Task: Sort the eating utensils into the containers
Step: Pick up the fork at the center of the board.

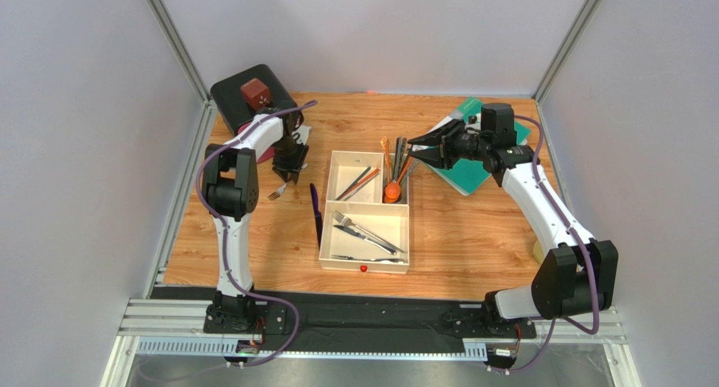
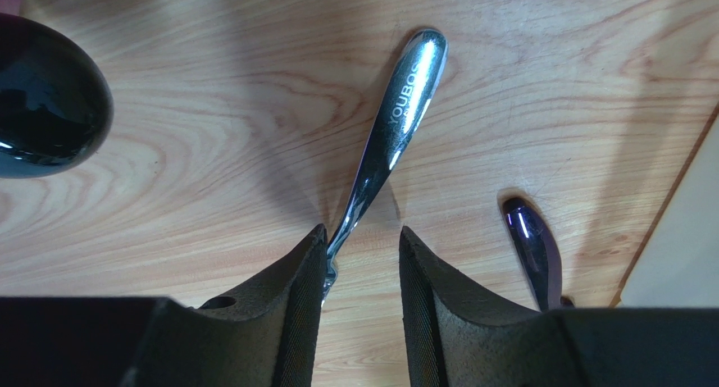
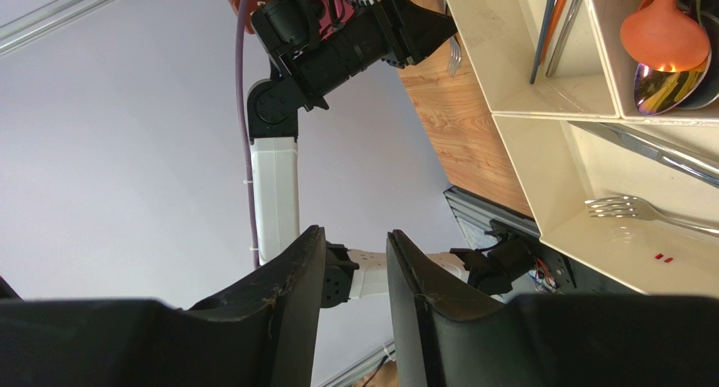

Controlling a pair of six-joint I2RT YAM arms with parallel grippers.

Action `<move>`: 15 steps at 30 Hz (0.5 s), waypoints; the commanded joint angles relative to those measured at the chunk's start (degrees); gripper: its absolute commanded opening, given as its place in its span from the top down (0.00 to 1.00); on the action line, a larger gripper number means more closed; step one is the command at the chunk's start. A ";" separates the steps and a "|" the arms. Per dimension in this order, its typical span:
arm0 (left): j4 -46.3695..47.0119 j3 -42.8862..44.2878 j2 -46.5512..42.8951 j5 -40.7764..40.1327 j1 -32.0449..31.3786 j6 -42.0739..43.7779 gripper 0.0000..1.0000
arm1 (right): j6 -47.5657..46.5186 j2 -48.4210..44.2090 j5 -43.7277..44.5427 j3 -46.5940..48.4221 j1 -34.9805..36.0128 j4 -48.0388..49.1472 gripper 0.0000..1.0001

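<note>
A silver fork (image 1: 277, 191) lies on the wooden table left of the cream tray (image 1: 364, 262). My left gripper (image 1: 289, 175) points down over it. In the left wrist view the fork's shiny handle (image 2: 397, 126) runs in between the open fingers of the left gripper (image 2: 361, 235) and rests against the left pad (image 2: 304, 273). A blue-purple utensil (image 1: 316, 212) lies between fork and tray, with its tip (image 2: 532, 248) right of the fingers. The tray holds chopsticks (image 1: 359, 182), an orange spoon (image 1: 392, 189) and forks (image 1: 359, 229). My right gripper (image 1: 419, 155) hovers open and empty beside the tray's back right corner.
A black box (image 1: 245, 92) with a red-brown object on it stands at the back left. A green mat (image 1: 473, 164) lies under the right arm. A glossy black rounded thing (image 2: 46, 96) sits close to the left gripper. The right wrist view shows the tray's compartments (image 3: 591, 235).
</note>
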 commanded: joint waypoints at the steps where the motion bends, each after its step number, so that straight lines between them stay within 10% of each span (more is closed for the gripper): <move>1: -0.58 -1.41 -1.65 0.31 -0.68 -0.29 0.57 | 1.16 -2.09 -1.71 -1.04 -0.40 -0.03 0.62; 6: 0.91 -4.92 -3.85 -2.67 -3.92 -0.72 0.61 | 1.42 -1.92 -1.62 -1.65 -0.40 0.15 0.63; 15: 0.30 -7.12 -3.93 -6.72 -8.06 -2.66 1.00 | 1.86 -2.18 -1.36 -2.71 -0.40 0.94 0.64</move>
